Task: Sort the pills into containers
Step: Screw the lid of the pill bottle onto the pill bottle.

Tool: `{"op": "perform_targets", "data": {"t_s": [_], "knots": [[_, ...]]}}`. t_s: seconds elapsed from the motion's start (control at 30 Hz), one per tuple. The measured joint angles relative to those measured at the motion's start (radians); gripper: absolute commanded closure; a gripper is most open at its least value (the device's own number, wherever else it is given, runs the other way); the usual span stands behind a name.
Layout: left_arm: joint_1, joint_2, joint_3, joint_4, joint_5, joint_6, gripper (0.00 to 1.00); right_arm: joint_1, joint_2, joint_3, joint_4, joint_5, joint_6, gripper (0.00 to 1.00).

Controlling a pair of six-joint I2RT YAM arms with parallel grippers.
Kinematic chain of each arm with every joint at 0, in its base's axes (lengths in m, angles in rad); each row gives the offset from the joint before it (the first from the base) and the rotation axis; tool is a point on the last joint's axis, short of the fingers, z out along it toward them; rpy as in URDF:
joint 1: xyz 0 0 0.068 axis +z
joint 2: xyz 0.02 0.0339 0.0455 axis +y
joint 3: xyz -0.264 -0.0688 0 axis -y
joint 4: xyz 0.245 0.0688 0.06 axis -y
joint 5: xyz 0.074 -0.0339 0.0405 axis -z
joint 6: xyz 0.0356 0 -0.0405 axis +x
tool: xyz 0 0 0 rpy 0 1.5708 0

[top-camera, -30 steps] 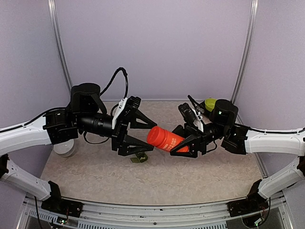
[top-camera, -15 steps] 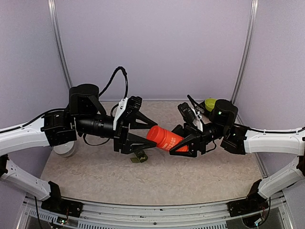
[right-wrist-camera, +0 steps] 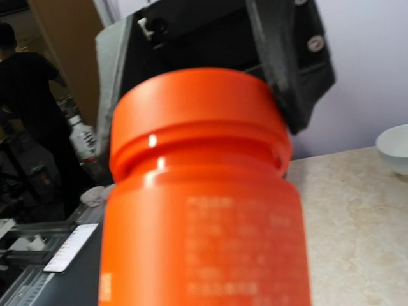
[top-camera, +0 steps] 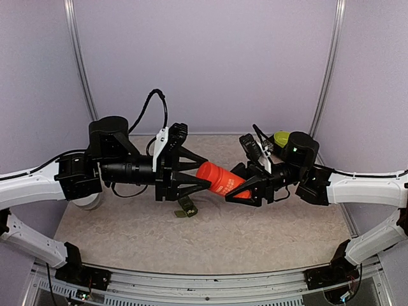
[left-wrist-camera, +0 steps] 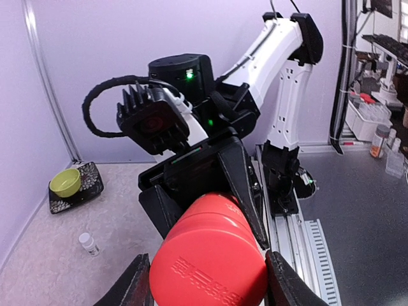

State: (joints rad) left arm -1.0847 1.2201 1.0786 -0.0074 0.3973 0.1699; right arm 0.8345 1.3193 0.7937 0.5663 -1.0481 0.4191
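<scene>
Hanging in the air over the middle of the bench (top-camera: 210, 245), an orange bottle (top-camera: 218, 178) lies tilted between the two arms. The right gripper (top-camera: 234, 183) is clamped on its body. The left gripper (top-camera: 205, 174) has a finger on either side of the cap, partly open; I cannot tell whether it grips. The containers (top-camera: 185, 208), a dark green strip, lie on the bench just below the cap end, touched by nothing. The bench top is pale speckled beige. A white bowl (top-camera: 86, 201) sits at its left edge, and a yellow-green bowl (top-camera: 280, 136) on a dark tray (left-wrist-camera: 89, 182) sits far right, with a small vial (left-wrist-camera: 88, 243) nearby. Plain lilac walls (top-camera: 204, 64) with metal posts (top-camera: 80, 64) enclose it.
</scene>
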Motion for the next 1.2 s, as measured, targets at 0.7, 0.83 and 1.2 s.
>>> {"op": "perform_targets", "data": {"t_s": [0.7,0.83,1.2], "knots": [[0.013,0.068,-0.053,0.297,-0.070,-0.518,0.60,-0.001,-0.107,-0.023,-0.061,0.235,-0.269,1.00],[0.018,0.092,-0.031,0.305,-0.093,-0.573,0.60,0.004,-0.127,-0.032,-0.066,0.312,-0.298,1.00],[0.017,0.112,-0.003,0.311,-0.125,-0.560,0.60,0.012,-0.145,-0.034,-0.067,0.381,-0.278,1.00]]}}
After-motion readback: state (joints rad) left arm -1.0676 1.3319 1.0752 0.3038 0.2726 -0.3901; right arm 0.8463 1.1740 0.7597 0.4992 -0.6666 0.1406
